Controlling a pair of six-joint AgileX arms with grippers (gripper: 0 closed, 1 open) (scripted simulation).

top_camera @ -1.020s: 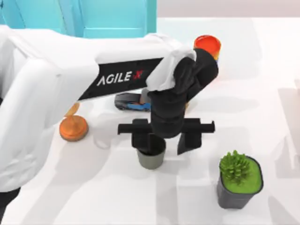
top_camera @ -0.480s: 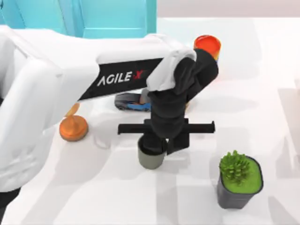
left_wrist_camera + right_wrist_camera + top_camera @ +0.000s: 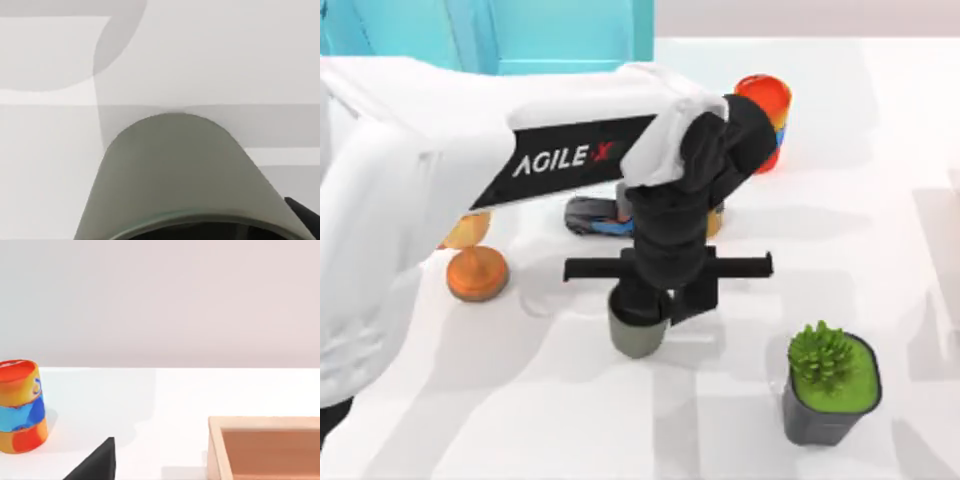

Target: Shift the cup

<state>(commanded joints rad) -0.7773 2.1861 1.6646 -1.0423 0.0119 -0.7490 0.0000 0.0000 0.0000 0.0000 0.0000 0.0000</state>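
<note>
1. From above, the left gripper [image 3: 655,303] is closed on the rim of the cup [image 3: 638,335], mid-table, left of the potted plant [image 3: 830,385].
2. The left wrist view shows the cup's [image 3: 175,175] smooth, tapered grey-olive wall.
3. The right wrist view shows a striped orange-blue container [image 3: 21,407] and a wooden box [image 3: 265,447].

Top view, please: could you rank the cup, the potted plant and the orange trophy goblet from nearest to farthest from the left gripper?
1. The cup: directly under the left gripper, whose fingers close on its rim.
2. The potted plant: toward the table's right, near the front edge.
3. The orange trophy goblet: on the left, slightly farther than the plant.
</note>
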